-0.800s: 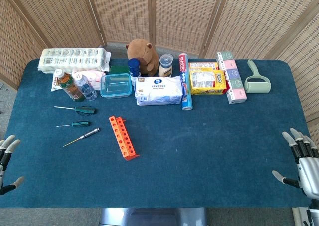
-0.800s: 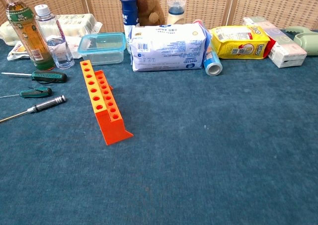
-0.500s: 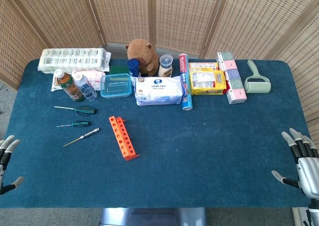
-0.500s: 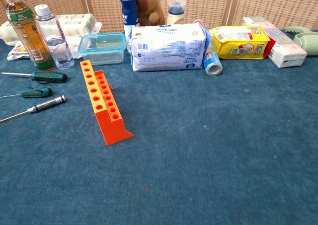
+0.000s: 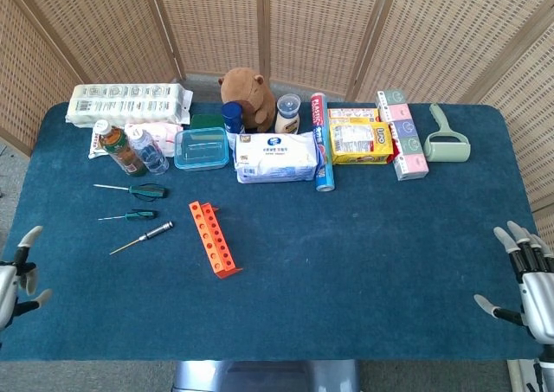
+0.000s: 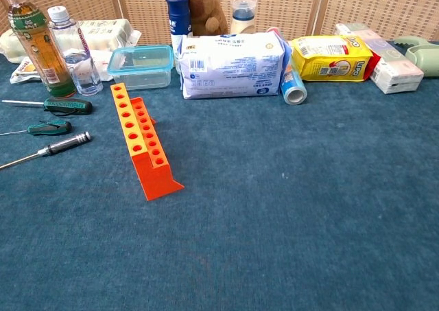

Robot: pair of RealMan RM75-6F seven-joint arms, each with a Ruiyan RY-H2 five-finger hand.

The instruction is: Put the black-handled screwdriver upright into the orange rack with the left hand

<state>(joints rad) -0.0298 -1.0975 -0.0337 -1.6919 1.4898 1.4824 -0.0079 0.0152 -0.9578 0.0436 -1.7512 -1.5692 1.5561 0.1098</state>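
Observation:
The black-handled screwdriver (image 5: 143,237) (image 6: 48,150) lies flat on the blue table, left of the orange rack (image 5: 215,238) (image 6: 141,140), its thin shaft pointing toward the front left. The rack stands with its rows of holes showing nothing in them. My left hand (image 5: 16,279) hovers at the table's front-left edge, fingers half closed, holding nothing, well short of the screwdriver. At the front-right edge my right hand (image 5: 525,281) is spread and holds nothing. Neither hand shows in the chest view.
Two green-handled screwdrivers (image 5: 132,189) (image 5: 130,215) lie just behind the black one. Bottles (image 5: 119,147), a clear box (image 5: 202,148), a wipes pack (image 5: 277,157), a plush toy (image 5: 248,95), snack boxes (image 5: 360,139) and a lint roller (image 5: 447,138) line the back of the table.
My left hand has shifted slightly down and inward at the front-left edge. The right hand has barely moved. Objects on the table have not moved.

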